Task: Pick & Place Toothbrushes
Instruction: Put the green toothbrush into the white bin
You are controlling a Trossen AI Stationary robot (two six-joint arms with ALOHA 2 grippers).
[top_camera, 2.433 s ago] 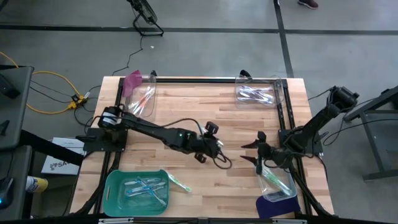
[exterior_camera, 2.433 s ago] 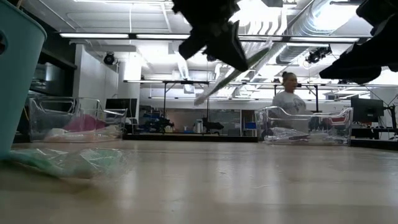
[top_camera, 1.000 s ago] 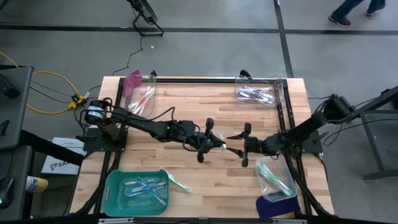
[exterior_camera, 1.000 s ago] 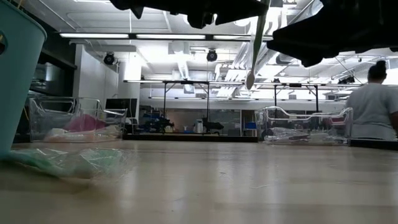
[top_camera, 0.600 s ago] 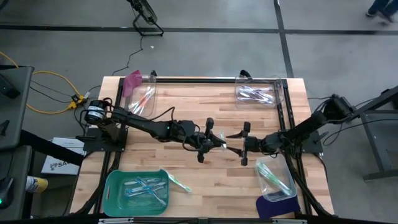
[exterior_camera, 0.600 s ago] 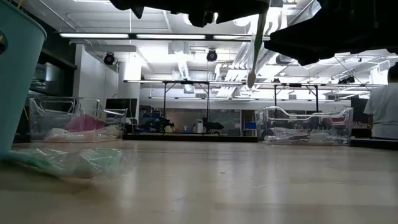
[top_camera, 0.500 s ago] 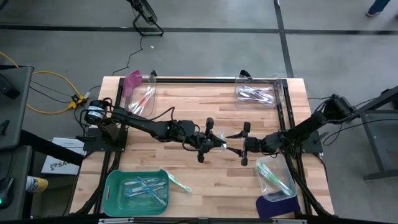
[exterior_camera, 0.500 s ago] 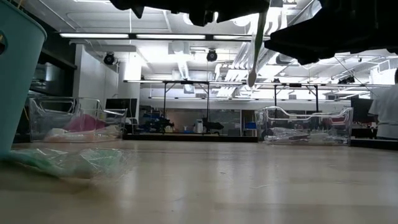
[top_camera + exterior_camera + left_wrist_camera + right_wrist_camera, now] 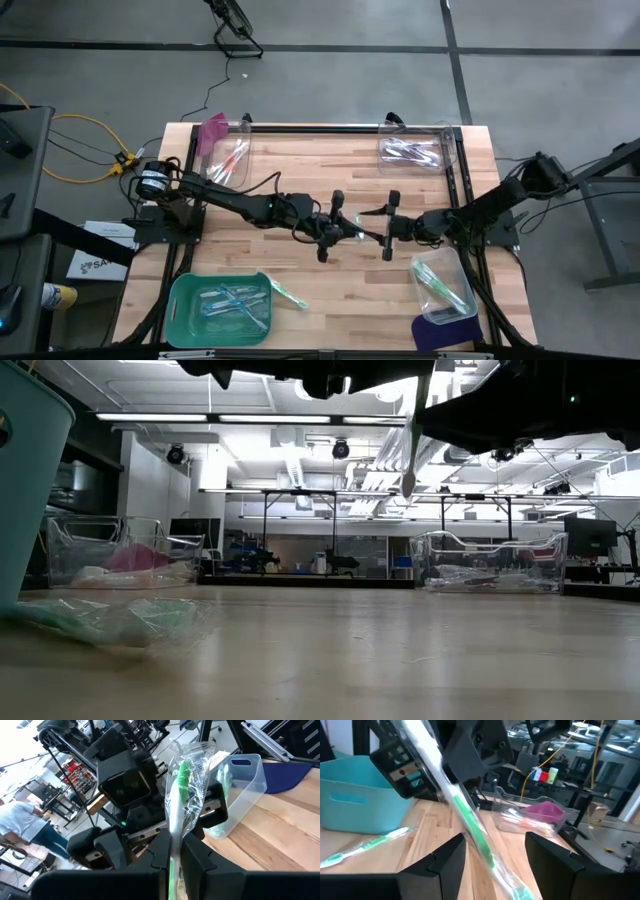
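A green-and-white toothbrush (image 9: 181,785) in a clear wrapper is held in the air over the table's middle by my left gripper (image 9: 343,231), which is shut on it. In the low view this toothbrush (image 9: 412,445) hangs steeply, its lower tip well above the wood. My right gripper (image 9: 495,856) is open. Its two fingers stand on either side of the toothbrush (image 9: 470,827) without touching it. In the high view my right gripper (image 9: 386,231) faces the left one closely. More toothbrushes lie in four bins at the table's corners. My left gripper pinches the wrapped toothbrush between its two fingertips (image 9: 161,851), on the white shaft (image 9: 173,832). The rest of the brush runs on past the fingertips toward my right gripper. It is lifted clear of the table and slants down.
A teal bin (image 9: 183,300) sits near left, with a green toothbrush (image 9: 288,293) lying by its right rim. A clear bin (image 9: 447,262) stands near right with a purple lid (image 9: 445,331) beside it. Clear bins stand far left (image 9: 240,158) and far right (image 9: 443,150). Bare wood lies between.
My right gripper has moved a little toward the table's left, closing in on the left gripper, so its open fingers now stand around the held toothbrush. The left gripper and the toothbrush have moved up.
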